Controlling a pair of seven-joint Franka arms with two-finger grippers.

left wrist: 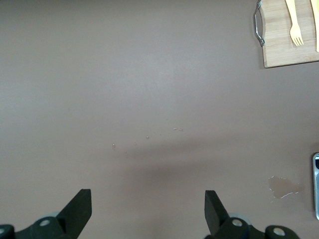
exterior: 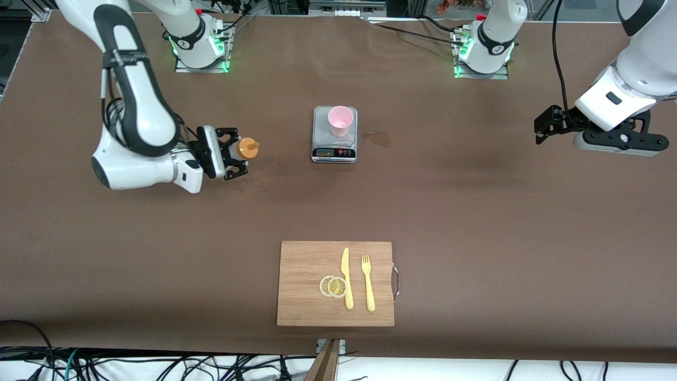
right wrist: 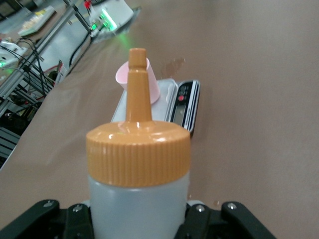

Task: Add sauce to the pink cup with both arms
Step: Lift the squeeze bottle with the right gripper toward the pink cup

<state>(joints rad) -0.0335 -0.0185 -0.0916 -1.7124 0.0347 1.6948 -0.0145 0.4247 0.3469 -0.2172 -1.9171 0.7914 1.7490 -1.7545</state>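
The right gripper [exterior: 236, 153] pinches the sauce [exterior: 246, 148], tilted on its side with the nozzle pointing at 3 o'clock toward the cup [exterior: 340, 120]. The cup stands upright on a scale [exterior: 334, 152], at 12 o'clock from the board [exterior: 307, 286]. The left gripper [exterior: 545, 127] waits over the table's [exterior: 476, 211] left-arm end, its fingers [left wrist: 79, 209] spread and holding nothing.

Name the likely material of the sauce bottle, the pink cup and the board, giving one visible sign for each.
Sauce bottle: probably soft plastic, translucent whitish body, ribbed orange cap.
Pink cup: likely thin plastic, smooth, uniformly pink.
Board: seemingly wood or bamboo, showing pale streaked grain.
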